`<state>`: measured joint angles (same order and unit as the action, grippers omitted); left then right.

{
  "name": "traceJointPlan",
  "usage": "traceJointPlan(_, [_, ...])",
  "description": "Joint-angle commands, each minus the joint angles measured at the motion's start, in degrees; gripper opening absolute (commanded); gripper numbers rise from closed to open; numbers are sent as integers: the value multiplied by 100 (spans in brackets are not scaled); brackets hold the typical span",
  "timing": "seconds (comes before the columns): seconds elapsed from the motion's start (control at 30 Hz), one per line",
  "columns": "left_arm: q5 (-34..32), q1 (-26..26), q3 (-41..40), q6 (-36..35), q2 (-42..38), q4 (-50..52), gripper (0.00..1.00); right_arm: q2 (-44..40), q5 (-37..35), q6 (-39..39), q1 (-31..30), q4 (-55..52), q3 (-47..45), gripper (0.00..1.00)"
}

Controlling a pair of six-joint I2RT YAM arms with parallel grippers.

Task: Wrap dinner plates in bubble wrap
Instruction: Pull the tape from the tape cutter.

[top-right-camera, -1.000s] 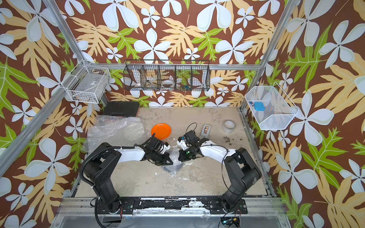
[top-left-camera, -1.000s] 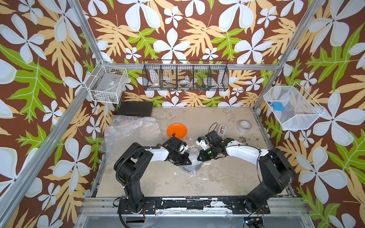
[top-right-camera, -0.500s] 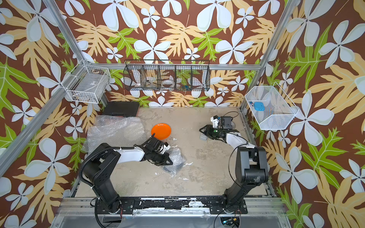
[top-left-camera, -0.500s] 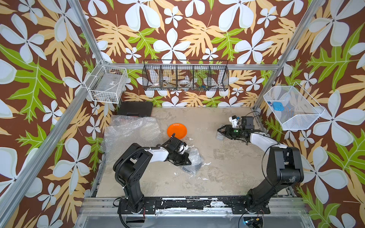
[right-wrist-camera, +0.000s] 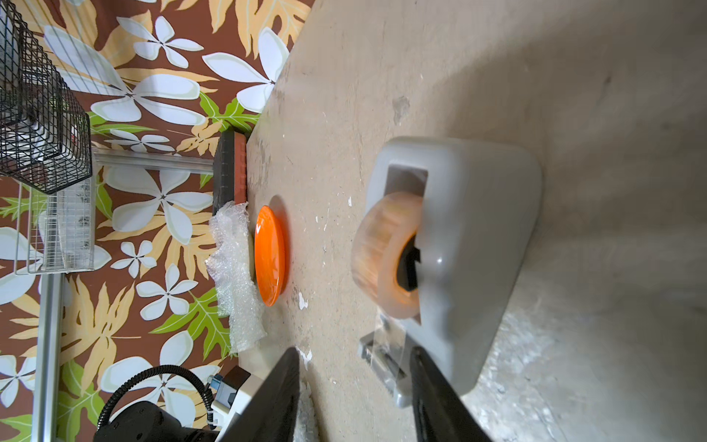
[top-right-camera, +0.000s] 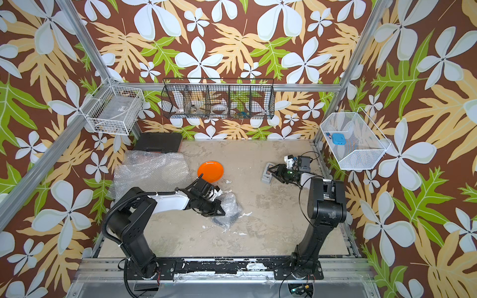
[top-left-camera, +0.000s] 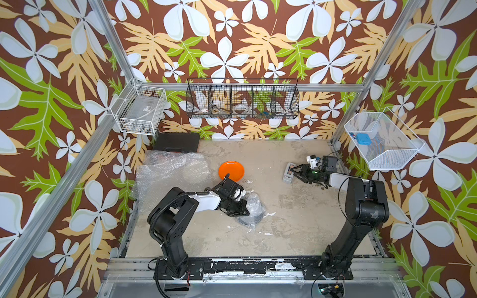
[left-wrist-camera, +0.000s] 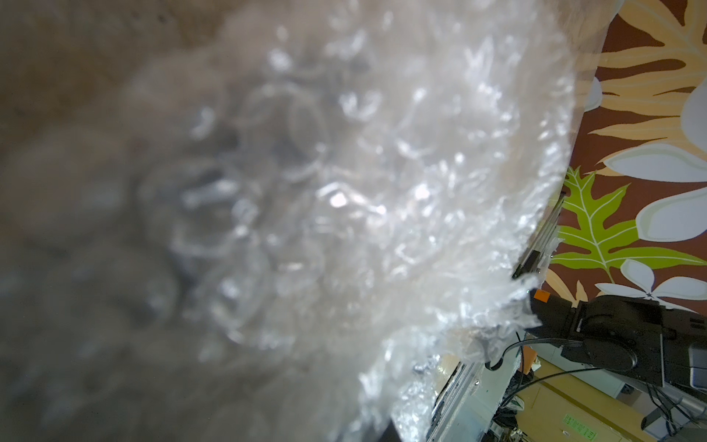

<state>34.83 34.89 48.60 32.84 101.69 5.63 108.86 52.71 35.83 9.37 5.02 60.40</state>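
1. Black jaws of the left gripper (top-left-camera: pixel 244 211) are pressing together on a crumpled bundle of bubble wrap (top-left-camera: pixel 255 205), which is lying just on the robot's side of the orange plate (top-left-camera: pixel 231 171).
2. Something dark is showing through that bundle. It is possibly the black plate, since the left wrist view is giving only blurred bubbles.
3. Well to the right of the orange plate, the right gripper (top-left-camera: pixel 293 173) is hovering with jaws spread at the cutter end of a grey tape dispenser (right-wrist-camera: pixel 478 248), gripping nothing.
4. By my judgement, one plate is nearing completion, and taping is the step in hand.
5. The orange plate is sitting bare, with spare sheets (top-left-camera: pixel 170 172) lying flat just left of it. No cream plate is showing, so most of the wrapping is remaining.
6. No writing is coming through legibly. The dispenser is looking unmarked, and a sticker in the white wire basket (top-left-camera: pixel 140 111), behind and left of the orange plate, is appearing too small to read.
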Motion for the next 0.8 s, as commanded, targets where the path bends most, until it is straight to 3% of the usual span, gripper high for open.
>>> traceJointPlan(0.0, [-433,-13,-35,-62,68,676,0,117,235,62,4,255,-28,47])
traceJointPlan(0.77, [-474,-9,36,-67,105,781,0,761,512,381,-112,627,-54,39])
